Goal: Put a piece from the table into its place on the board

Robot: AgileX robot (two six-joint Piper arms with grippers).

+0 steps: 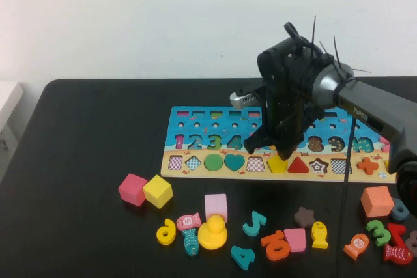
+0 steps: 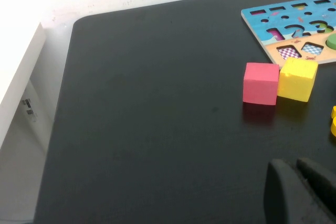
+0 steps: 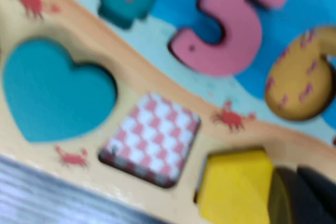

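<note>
The right pincer (image 1: 279,151) is down over the board (image 1: 195,125), right at the yellow pentagon piece (image 1: 278,163), which sits in the shape row between an empty checkered square slot (image 1: 256,165) and the red triangle (image 1: 298,165). From the wrist camera the yellow pentagon piece (image 3: 236,187) looks seated in or at its recess, with a dark finger (image 3: 307,195) against its side; whether the pincer is clenched on it or released I cannot tell. Next along the row are the teal heart (image 1: 234,161) and green circle (image 1: 213,161).

The left pincer (image 2: 299,192) is held well above the black table (image 1: 85,135) on its left side, well away from the board; its state I cannot make out either. Near it sit a pink cube (image 1: 132,189) and a yellow cube (image 1: 158,191), touching. Loose numbers, fish and a yellow duck (image 1: 212,232) lie scattered along the table's near edge.
</note>
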